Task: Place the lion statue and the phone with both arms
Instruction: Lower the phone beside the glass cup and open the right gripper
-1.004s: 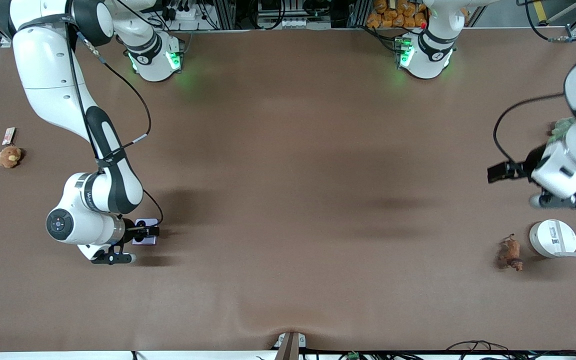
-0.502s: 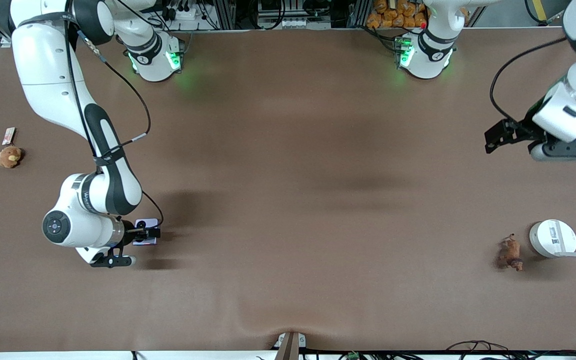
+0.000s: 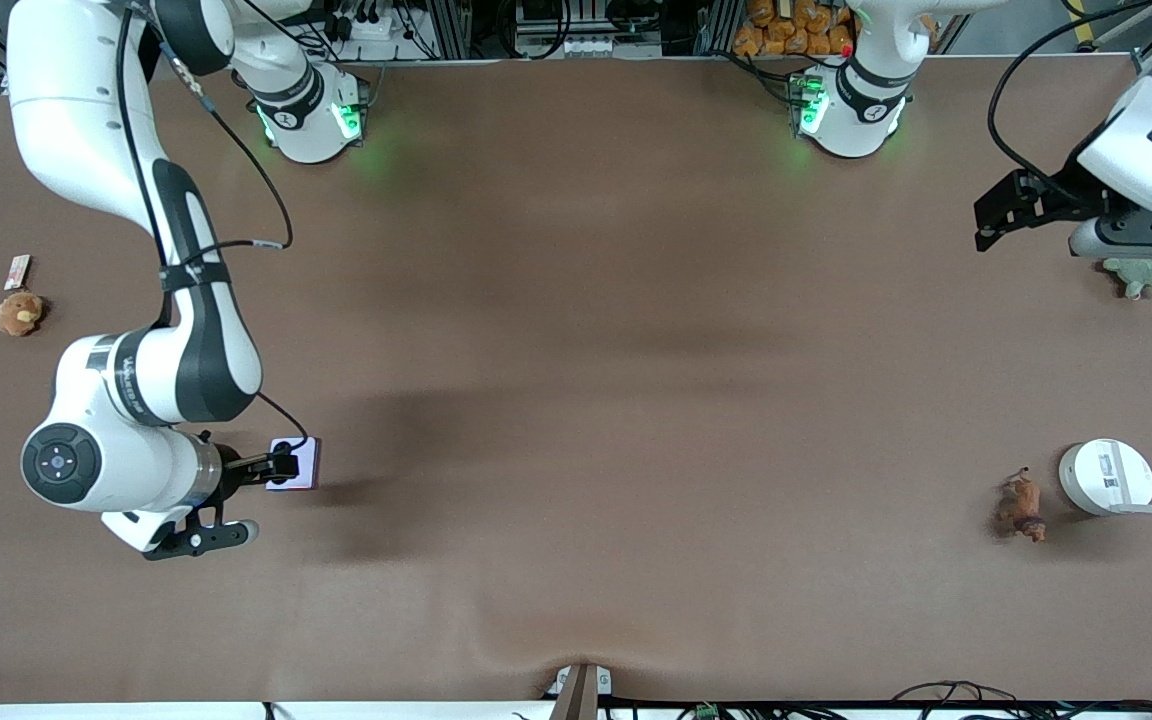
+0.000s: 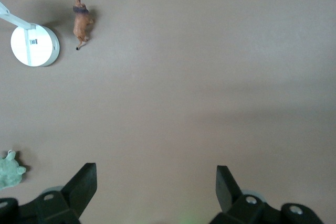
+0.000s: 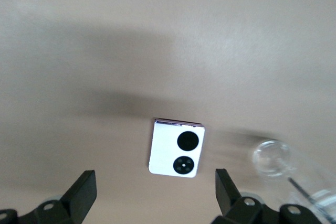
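Well, the phone (image 3: 298, 465) lies flat on the brown worktop (image 3: 576, 400) toward the right arm's end, camera circles up, and the right tool (image 3: 281, 470) hangs well above it with its fingers spread wide and nothing between them. In the right wrist view the phone (image 5: 176, 155) sits clear of both fingers, touching neither. It is a thin, stiff, nearly square slab with a smooth pale lavender-white face, and I would guess it is slippery and lies too low for an easy pinch; the two straight side edges look like the only sensible place to grip.

The lion statue (image 3: 1022, 506) lies toward the left arm's end, just beside a round white device (image 3: 1106, 477) and nearer the front camera than a green plush toy (image 3: 1140, 276). From the left wrist view the statue (image 4: 81, 23) is narrow and reddish-brown, hard-looking, with thin legs that might snap or slip; the trunk seems the safest hold. It is probably light.

The left tool (image 3: 1021, 210) is up over the worktop near the green plush, well apart from the statue, its fingers wide and empty. A fluffy orange-brown plush (image 3: 18, 313) sits at the worktop's edge by the right arm.
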You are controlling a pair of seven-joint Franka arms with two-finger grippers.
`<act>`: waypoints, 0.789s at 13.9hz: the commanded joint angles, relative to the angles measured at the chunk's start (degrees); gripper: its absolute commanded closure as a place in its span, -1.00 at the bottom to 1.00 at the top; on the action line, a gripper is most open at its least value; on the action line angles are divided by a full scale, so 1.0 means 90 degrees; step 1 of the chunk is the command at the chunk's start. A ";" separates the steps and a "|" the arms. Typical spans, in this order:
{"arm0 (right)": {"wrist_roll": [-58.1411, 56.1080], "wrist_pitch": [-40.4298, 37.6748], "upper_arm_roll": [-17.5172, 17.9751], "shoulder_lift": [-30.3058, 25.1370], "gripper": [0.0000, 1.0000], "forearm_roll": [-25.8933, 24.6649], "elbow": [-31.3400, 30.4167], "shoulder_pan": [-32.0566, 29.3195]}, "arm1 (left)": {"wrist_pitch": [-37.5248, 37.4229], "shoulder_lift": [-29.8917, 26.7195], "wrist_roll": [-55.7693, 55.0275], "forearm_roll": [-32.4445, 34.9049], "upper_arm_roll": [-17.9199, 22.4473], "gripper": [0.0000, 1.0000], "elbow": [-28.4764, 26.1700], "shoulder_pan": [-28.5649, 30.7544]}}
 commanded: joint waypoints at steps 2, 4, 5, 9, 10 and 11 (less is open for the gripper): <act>-0.0051 -0.1190 0.0069 -0.0484 -1.00 -0.0121 0.0759 -0.0200 | -0.1073 -0.0284 0.0237 -0.0083 0.0007 -1.00 0.0142 -0.0024; -0.0032 -0.1329 0.0526 -0.1227 -1.00 0.0190 0.0750 -0.0609 | -0.1103 -0.0275 0.0247 -0.0083 0.0027 -1.00 0.0298 -0.0014; -0.0041 -0.1359 0.0780 -0.1278 -1.00 0.0201 0.0750 -0.0844 | -0.1103 -0.0255 0.0238 -0.0073 0.0046 -1.00 0.0414 -0.0014; 0.0007 -0.2216 0.0861 -0.2116 -1.00 0.0133 0.0798 -0.0963 | -0.1103 -0.0226 0.0228 -0.0024 0.0056 -1.00 0.0513 -0.0004; 0.0027 -0.2470 0.0870 -0.2312 -1.00 0.0143 0.0789 -0.0963 | -0.1074 -0.0235 0.0218 0.0005 0.0056 -1.00 0.0533 -0.0004; 0.0046 -0.2704 0.0871 -0.2555 -1.00 0.0133 0.0789 -0.0963 | -0.0987 -0.0158 0.0218 0.0024 0.0056 -1.00 0.0552 -0.0014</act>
